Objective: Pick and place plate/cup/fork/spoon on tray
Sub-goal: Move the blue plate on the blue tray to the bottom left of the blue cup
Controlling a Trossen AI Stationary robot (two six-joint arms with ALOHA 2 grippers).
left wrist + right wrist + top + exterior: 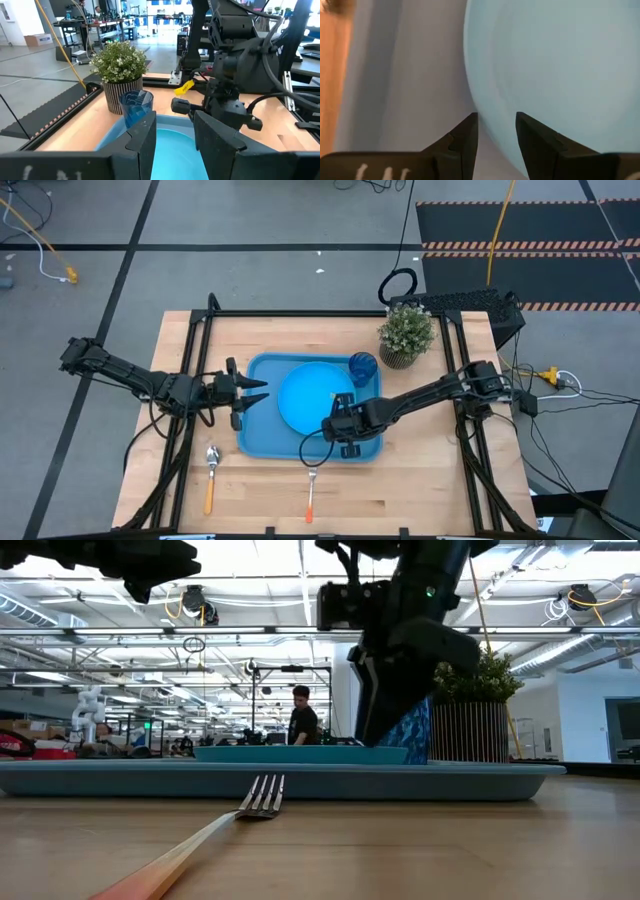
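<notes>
- Two arms reach over the wooden surface (420, 470), one from each side of the tray (262, 442).
- Farthest left, the left jaws (255, 390) hover just beside the tray's left rim with the fingers parted and nothing between them.
- The spoon (211, 476) lies on the surface in front of the tray's left corner, bowl toward the tray, apart from it.
- The tray sits mid-surface, and the plate (305, 395) rests flat inside it.
- The fork (311, 492) lies on the surface before the tray's front rim, tines pointing at the tray.
- The right jaws (342, 442) are low over the tray's front right part at the plate's edge; the fingers stand slightly apart and hold nothing.
- The cup (362, 367) stands upright in the tray's far right corner.
- A potted plant (406, 335) stands just beyond that corner.
</notes>
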